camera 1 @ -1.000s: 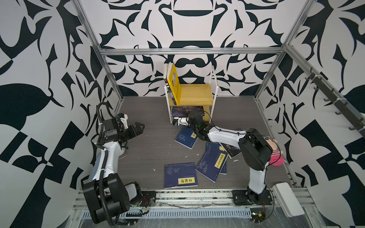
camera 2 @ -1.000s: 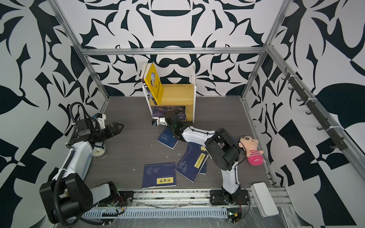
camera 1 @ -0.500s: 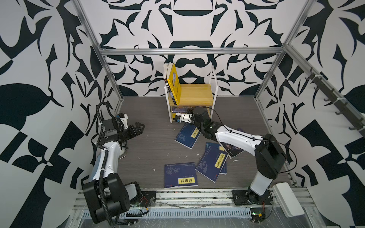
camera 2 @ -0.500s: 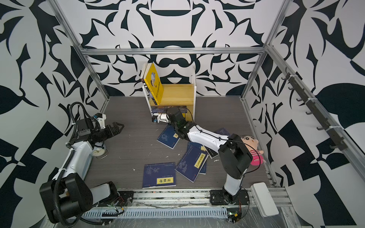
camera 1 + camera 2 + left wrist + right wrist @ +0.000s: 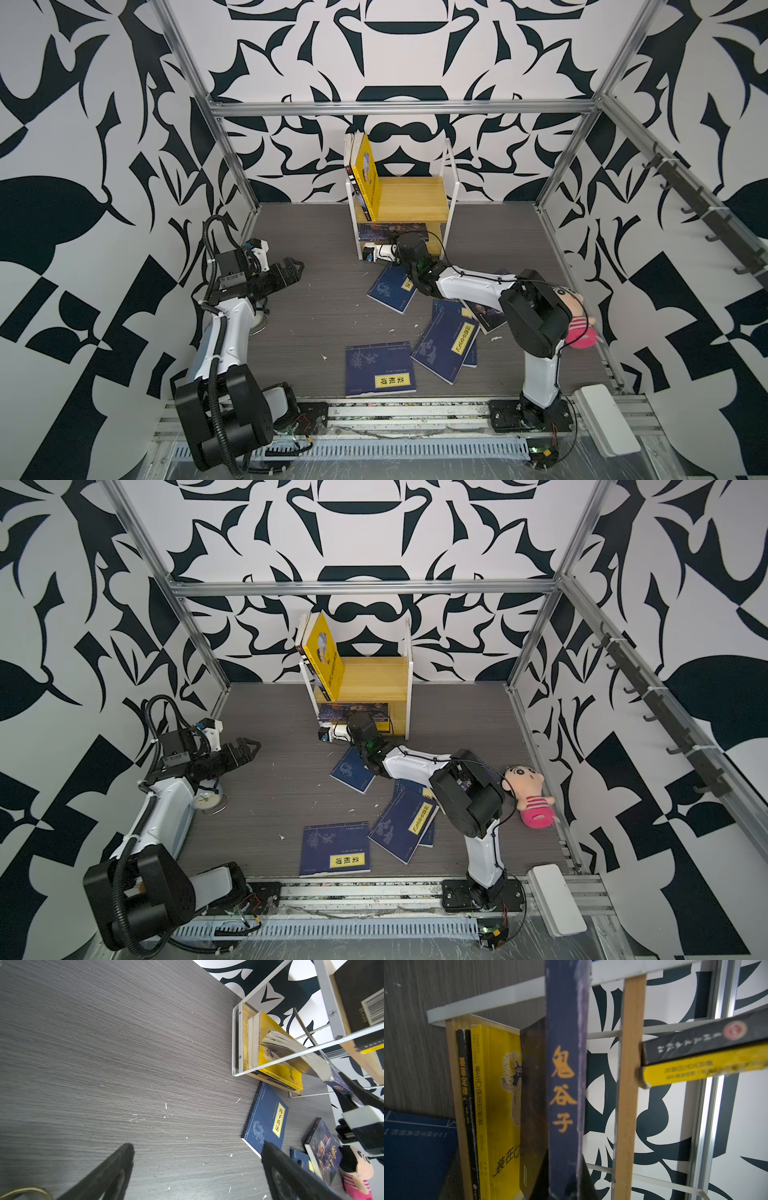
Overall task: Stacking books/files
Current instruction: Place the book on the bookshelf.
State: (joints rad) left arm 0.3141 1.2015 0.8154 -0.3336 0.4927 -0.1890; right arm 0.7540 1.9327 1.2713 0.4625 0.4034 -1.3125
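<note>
Your right tool (image 5: pixel 341 1082) is closed on the book (image 5: pixel 564 1084), apparently at its spine, in the lower bay of the shelf (image 5: pixel 415 199), 12 o'clock. Light, floppy paperback; grip it near the spine. Left tool (image 5: pixel 296 269), 9 o'clock: wide open, empty.

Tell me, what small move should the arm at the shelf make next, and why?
Probably ease the dark blue book deeper into the lower tier of the shelf, onto the yellow book. The right arm's jaws are shut on it, and it sits tilted, only partly in.
</note>
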